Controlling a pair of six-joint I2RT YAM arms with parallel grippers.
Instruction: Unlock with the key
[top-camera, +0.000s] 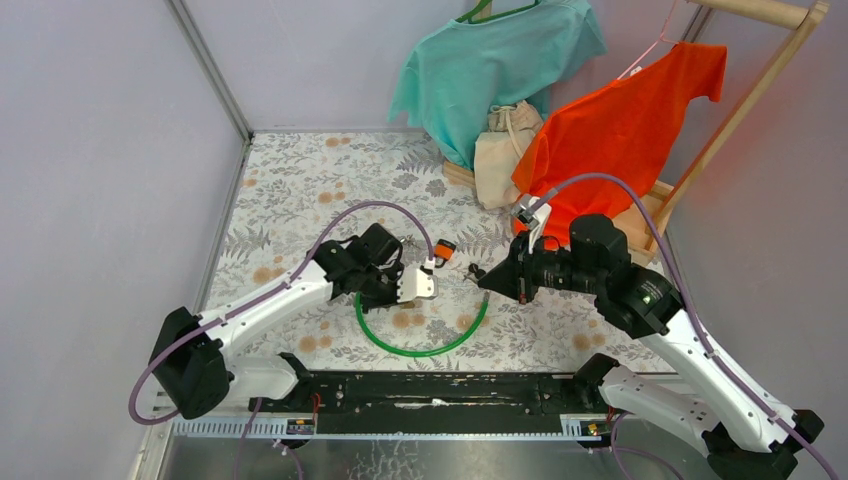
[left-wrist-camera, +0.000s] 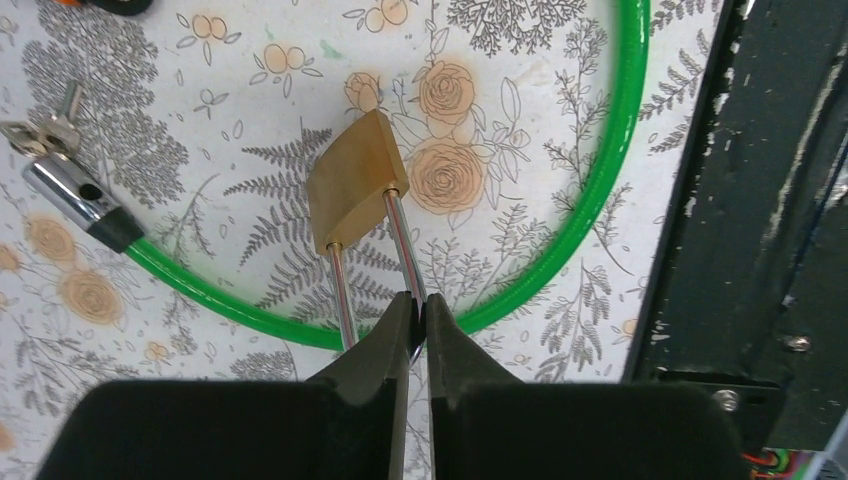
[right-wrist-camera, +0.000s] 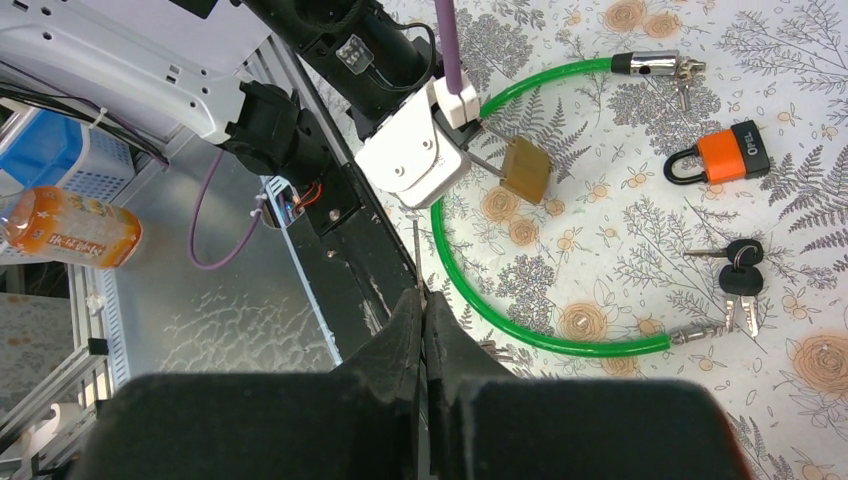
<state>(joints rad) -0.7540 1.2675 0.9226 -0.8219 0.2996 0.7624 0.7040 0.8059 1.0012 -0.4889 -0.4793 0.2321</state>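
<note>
Padlock (left-wrist-camera: 355, 185) within the cable (left-wrist-camera: 603, 195) arc (another padlock (right-wrist-camera: 725, 155) behind)

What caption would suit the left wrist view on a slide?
Fingers pinch a brass padlock by its shackle over a green cable loop.

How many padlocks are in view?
2. A brass padlock, held by its shackle in the left gripper; an orange padlock lying on the table. None seems hidden.
</note>
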